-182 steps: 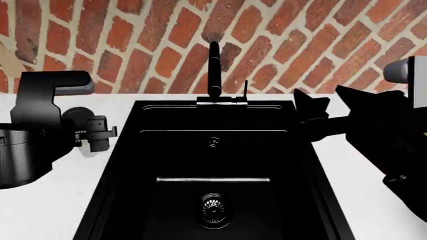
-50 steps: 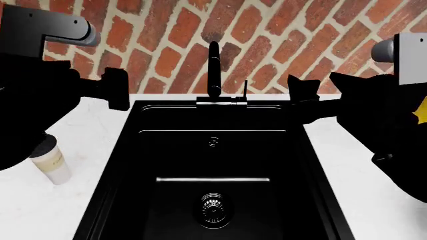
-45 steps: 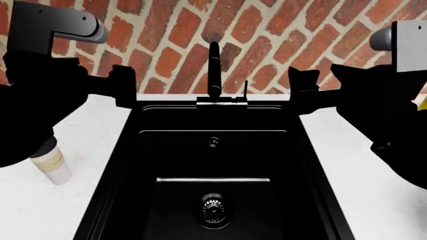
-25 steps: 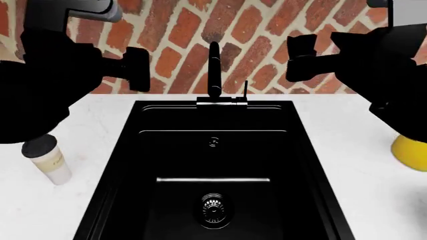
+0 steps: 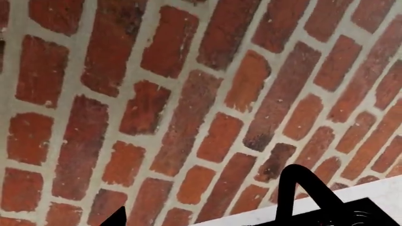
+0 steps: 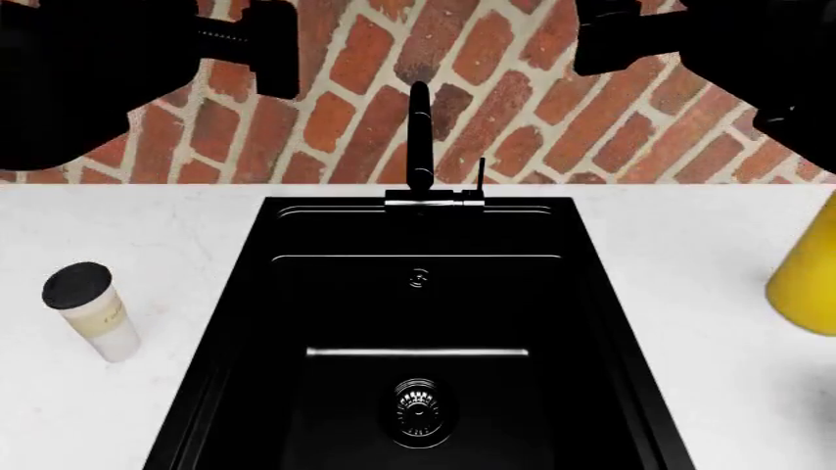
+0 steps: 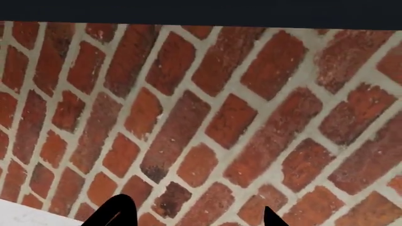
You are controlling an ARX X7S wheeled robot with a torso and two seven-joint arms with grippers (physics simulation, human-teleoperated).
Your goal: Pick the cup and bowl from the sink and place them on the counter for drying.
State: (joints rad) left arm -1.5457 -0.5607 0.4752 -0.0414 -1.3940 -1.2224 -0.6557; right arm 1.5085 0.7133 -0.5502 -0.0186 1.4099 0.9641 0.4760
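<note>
Cup (image 6: 92, 311) stands upright on the worktop (image 6: 157, 245) at frame left; sink (image 6: 418, 323) looks empty and the yellow bowl shows on the worktop at the right edge. Both pincers sit raised at the top corners, left pincer (image 6: 268, 44) and right pincer (image 6: 601, 39), grip state can't tell. Risk: you bring the left arm down w/o seeing it and knock the cup over.
</note>
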